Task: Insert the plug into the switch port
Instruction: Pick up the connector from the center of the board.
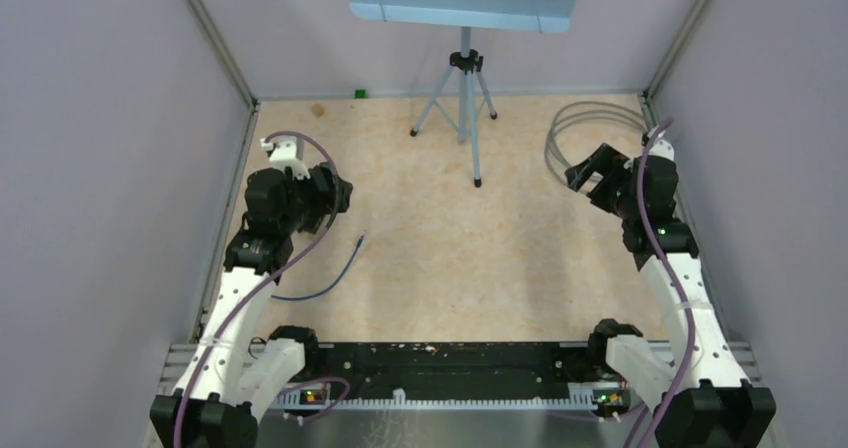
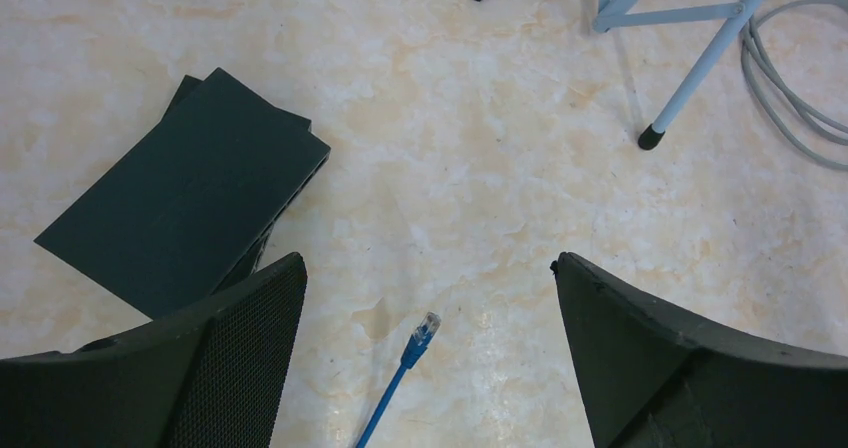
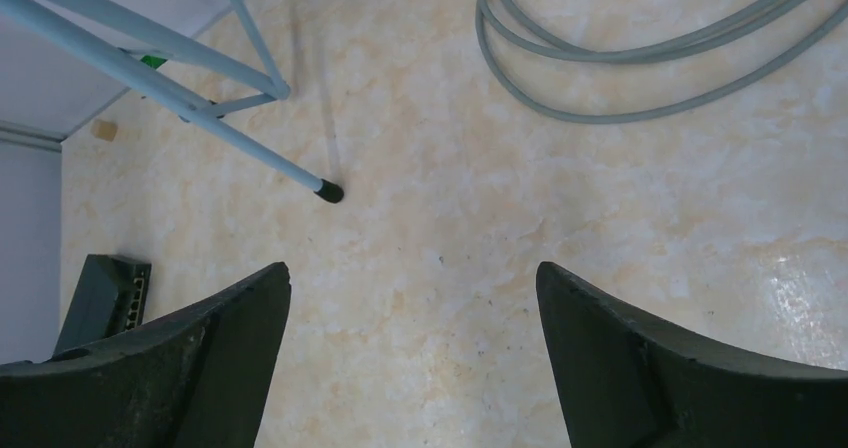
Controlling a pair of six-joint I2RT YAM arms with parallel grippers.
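The plug [image 2: 427, 325] is a clear connector on the end of a blue cable [image 2: 385, 403]. It lies on the tabletop just below my left gripper [image 2: 428, 268], which is open and holds nothing. In the top view the plug [image 1: 360, 236] lies a little in front of the left gripper [image 1: 338, 193]. The switch [image 2: 190, 208] is a dark flat box lying beside the left finger. Its port row shows at the left edge of the right wrist view, on the switch [image 3: 105, 303]. My right gripper [image 3: 412, 268] is open over bare table at the far right [image 1: 585, 173].
A light-blue tripod stand [image 1: 462, 98] stands at the back centre, with its feet on the table. A coil of grey cable [image 1: 590, 118] lies at the back right near the right gripper. Grey walls enclose the table on three sides.
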